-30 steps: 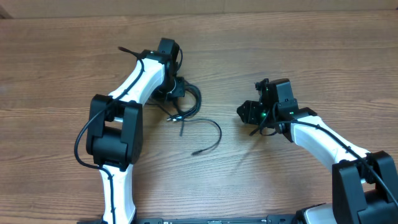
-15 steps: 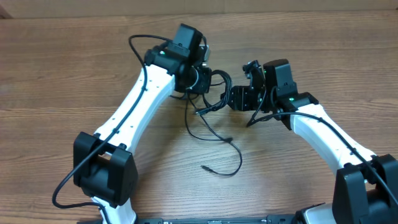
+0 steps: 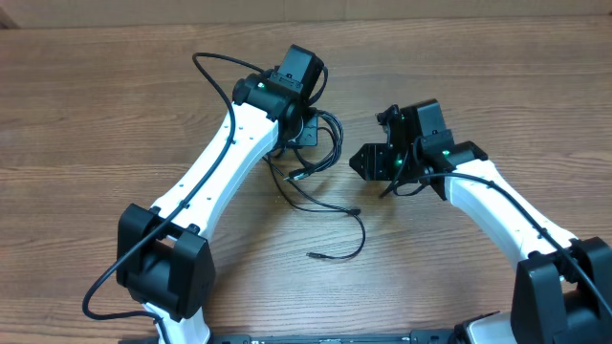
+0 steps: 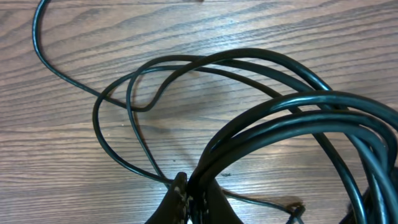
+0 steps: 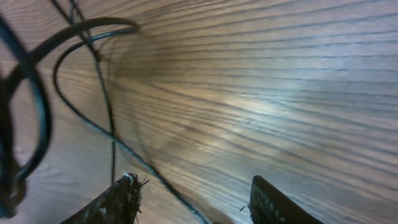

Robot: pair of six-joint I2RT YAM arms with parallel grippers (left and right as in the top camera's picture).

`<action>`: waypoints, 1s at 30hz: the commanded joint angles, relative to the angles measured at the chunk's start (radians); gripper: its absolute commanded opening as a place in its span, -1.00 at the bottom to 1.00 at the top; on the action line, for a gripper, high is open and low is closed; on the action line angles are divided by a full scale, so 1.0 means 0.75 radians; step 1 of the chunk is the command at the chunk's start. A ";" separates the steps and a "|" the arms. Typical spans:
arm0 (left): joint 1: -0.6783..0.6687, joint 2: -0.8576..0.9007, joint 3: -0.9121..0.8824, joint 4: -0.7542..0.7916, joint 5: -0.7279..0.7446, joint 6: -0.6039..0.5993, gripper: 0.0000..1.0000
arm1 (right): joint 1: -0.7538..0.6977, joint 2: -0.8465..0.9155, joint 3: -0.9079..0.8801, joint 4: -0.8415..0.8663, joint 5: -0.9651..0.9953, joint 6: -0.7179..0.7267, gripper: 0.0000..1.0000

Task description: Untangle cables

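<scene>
The cables [image 3: 320,177] are thin black cords: a bundle of loops near table centre and a loose strand trailing to a plug tip [image 3: 313,255]. My left gripper [image 3: 308,132] is shut on the bundled loops [image 4: 292,118], seen pinched between its fingers [image 4: 189,198] in the left wrist view. My right gripper [image 3: 366,161] is open and empty, just right of the bundle. In the right wrist view its fingers [image 5: 196,196] spread wide above the wood, with cable loops [image 5: 74,93] to the left and one strand running between the fingers.
The wooden table [image 3: 96,115] carries nothing else. Thicker black wires run along both white arms [image 3: 220,162]. The right arm [image 3: 497,205] reaches in from the lower right.
My left gripper carried the cable bundle from the left toward centre, then eased slightly back. The loose strand trailed along. My right gripper moved left toward the bundle, and is still moving.
</scene>
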 commanded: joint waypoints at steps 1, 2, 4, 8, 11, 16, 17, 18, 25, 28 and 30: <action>-0.006 -0.013 0.021 -0.006 -0.107 -0.052 -0.92 | 0.007 -0.028 0.116 -0.029 -0.062 -0.006 0.14; -0.006 -0.013 0.019 -0.006 -0.122 -0.063 -0.92 | 0.007 -0.028 0.141 -0.045 -0.062 -0.006 0.15; -0.006 -0.013 0.019 0.000 -0.116 -0.074 -0.92 | 0.007 -0.028 0.197 -0.080 -0.063 -0.005 0.18; -0.010 -0.013 0.019 -0.001 -0.092 -0.074 -0.92 | 0.012 -0.028 0.230 -0.091 -0.096 -0.005 0.17; -0.010 -0.013 0.019 -0.001 -0.073 -0.074 -0.92 | 0.024 -0.028 0.230 -0.089 -0.133 -0.005 0.18; -0.016 -0.013 0.019 0.014 0.084 -0.074 -0.92 | 0.033 -0.025 0.230 -0.089 -0.131 -0.005 0.08; -0.017 -0.013 0.019 0.015 0.096 -0.074 -0.92 | 0.033 -0.023 0.230 -0.090 -0.131 -0.005 0.07; -0.017 -0.013 0.019 0.015 0.111 -0.074 -0.92 | 0.033 -0.016 0.230 -0.090 -0.132 -0.005 0.01; -0.020 -0.013 0.019 0.015 0.215 -0.073 -0.92 | 0.077 0.032 0.229 -0.090 -0.136 -0.005 -0.31; -0.023 -0.013 0.019 0.001 0.210 -0.069 -0.92 | 0.089 0.034 0.229 -0.099 -0.021 -0.005 -0.92; -0.023 -0.013 0.019 -0.025 0.167 -0.063 -0.92 | 0.089 0.034 0.229 -0.142 0.167 -0.003 -0.92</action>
